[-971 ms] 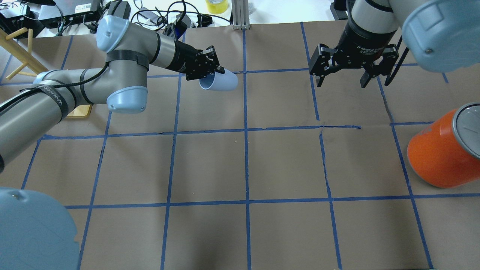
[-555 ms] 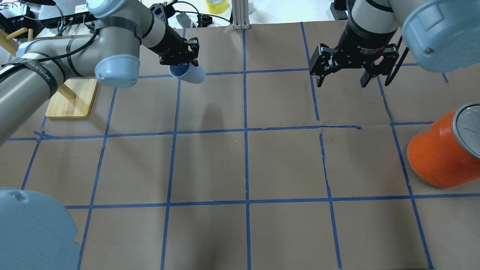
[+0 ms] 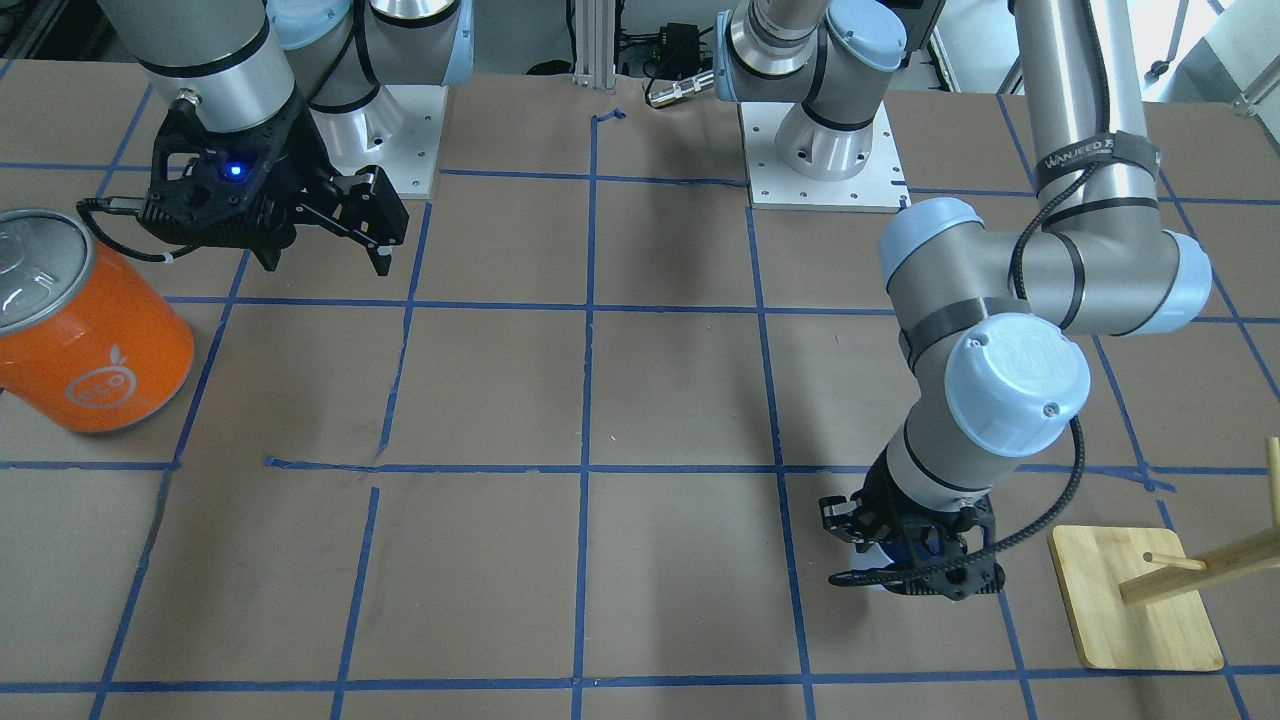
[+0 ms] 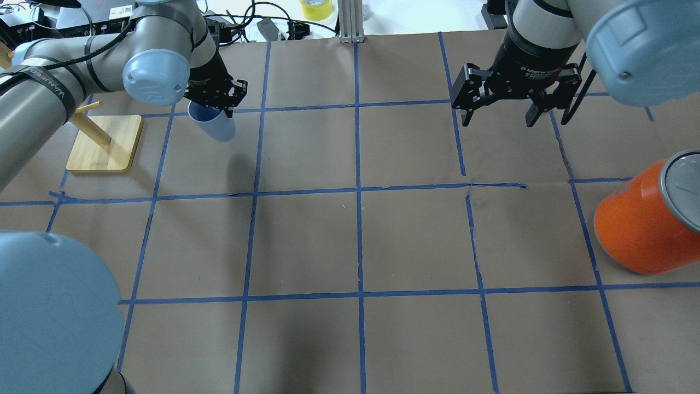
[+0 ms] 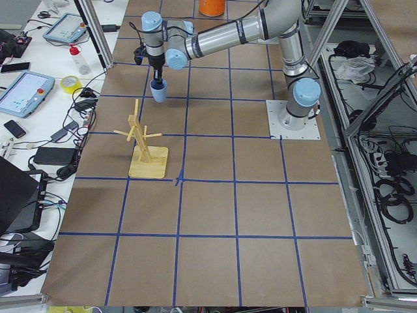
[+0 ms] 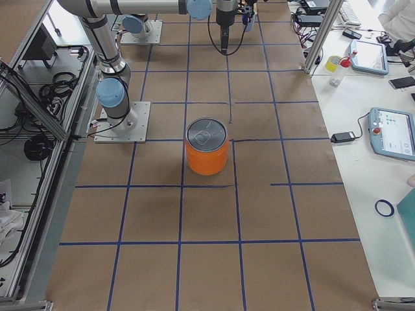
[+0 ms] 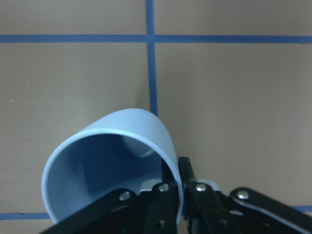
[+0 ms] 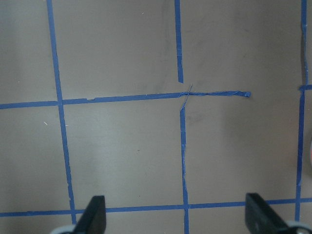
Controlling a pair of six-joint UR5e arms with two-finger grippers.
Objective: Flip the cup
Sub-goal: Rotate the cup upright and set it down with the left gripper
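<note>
The pale blue cup point(image 4: 214, 126) hangs from my left gripper point(image 4: 217, 105) at the far left of the table, above the paper, and casts a shadow below it. It is tilted, with its mouth up toward the gripper. In the left wrist view the fingers point(image 7: 168, 197) pinch the cup's rim and the cup point(image 7: 112, 161) shows its open inside. It also shows in the exterior left view point(image 5: 158, 91). In the front view the left gripper point(image 3: 905, 560) hides most of it. My right gripper point(image 4: 500, 112) is open and empty at the far right, and the right wrist view point(image 8: 178, 219) shows only bare paper.
A large orange can point(image 4: 640, 224) with a silver lid stands at the right edge. A wooden peg rack on a bamboo base point(image 4: 101, 142) stands just left of the cup. Blue tape lines grid the brown paper, and cables lie beyond the far edge.
My left arm has swung left along the far row, carrying the cup. The cup has turned from lying sideways to hanging mouth-up. The right arm has not moved.
</note>
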